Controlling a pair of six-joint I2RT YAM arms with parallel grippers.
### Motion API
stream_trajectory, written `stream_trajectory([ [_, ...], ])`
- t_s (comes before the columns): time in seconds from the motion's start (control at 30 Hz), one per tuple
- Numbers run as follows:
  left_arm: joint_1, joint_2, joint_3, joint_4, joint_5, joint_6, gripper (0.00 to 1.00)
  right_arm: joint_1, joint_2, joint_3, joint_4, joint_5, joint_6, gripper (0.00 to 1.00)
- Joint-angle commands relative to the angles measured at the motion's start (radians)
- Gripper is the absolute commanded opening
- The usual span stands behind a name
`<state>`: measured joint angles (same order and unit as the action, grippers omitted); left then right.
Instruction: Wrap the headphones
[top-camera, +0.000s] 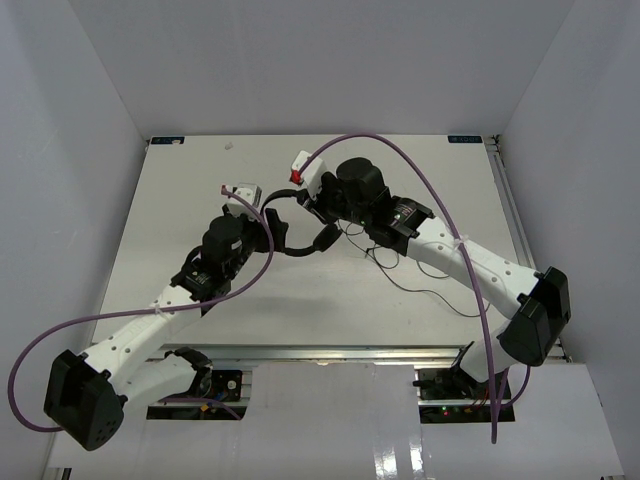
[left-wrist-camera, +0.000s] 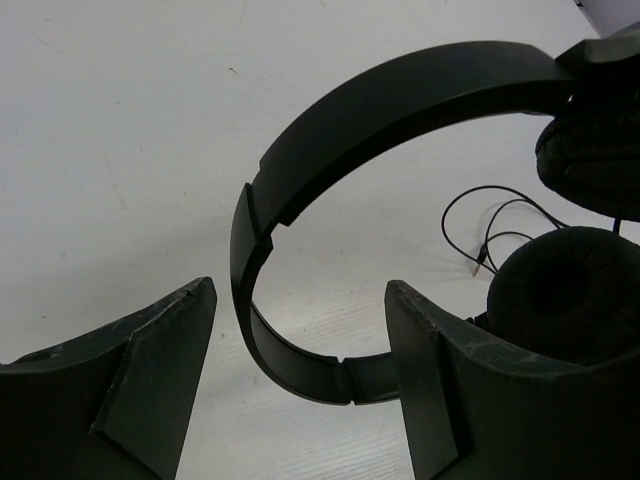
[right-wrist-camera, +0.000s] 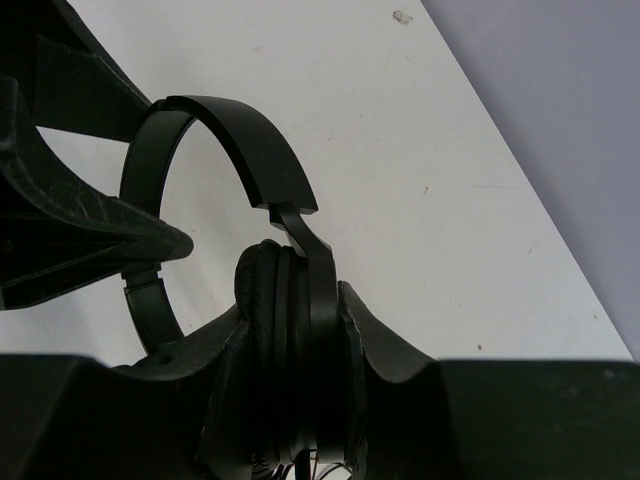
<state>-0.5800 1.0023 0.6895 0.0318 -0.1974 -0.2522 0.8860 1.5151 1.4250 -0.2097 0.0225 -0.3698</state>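
The black headphones (top-camera: 296, 250) hang above mid-table between both arms. My right gripper (right-wrist-camera: 292, 305) is shut on one padded earcup (right-wrist-camera: 270, 320), squeezing cup and yoke between its fingers. From there the thin headband (right-wrist-camera: 245, 145) arches up and away. My left gripper (left-wrist-camera: 300, 300) stands open astride the headband (left-wrist-camera: 300, 370), which crosses the gap between the spread fingers (left-wrist-camera: 150, 380) without being gripped. The free earcup (left-wrist-camera: 565, 295) lies just right of that gripper. The thin cord (left-wrist-camera: 490, 215) trails loose over the table (top-camera: 180, 230) toward the right (top-camera: 430, 295).
Thick purple arm cables (top-camera: 440, 195) loop over the right arm and hang off the left one (top-camera: 60, 335). White walls enclose the table on three sides. The left gripper's finger (right-wrist-camera: 80, 220) shows close by in the right wrist view.
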Motion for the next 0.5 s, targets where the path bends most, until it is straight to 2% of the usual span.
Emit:
stream_trajectory([
  [0.0, 0.000, -0.068, -0.036, 0.005, 0.034, -0.012, 0.79, -0.005, -0.055, 0.054, 0.058, 0.009, 0.021, 0.08],
  [0.2, 0.017, -0.057, -0.095, 0.115, -0.017, -0.040, 0.76, -0.013, -0.066, 0.063, 0.053, 0.011, 0.046, 0.08],
  [0.37, 0.019, 0.036, -0.058, 0.172, -0.006, -0.058, 0.65, -0.021, -0.079, 0.058, 0.052, 0.007, 0.061, 0.08],
  [0.47, 0.019, 0.066, -0.046, 0.184, -0.007, -0.063, 0.54, -0.025, -0.085, 0.051, 0.052, -0.001, 0.068, 0.08],
])
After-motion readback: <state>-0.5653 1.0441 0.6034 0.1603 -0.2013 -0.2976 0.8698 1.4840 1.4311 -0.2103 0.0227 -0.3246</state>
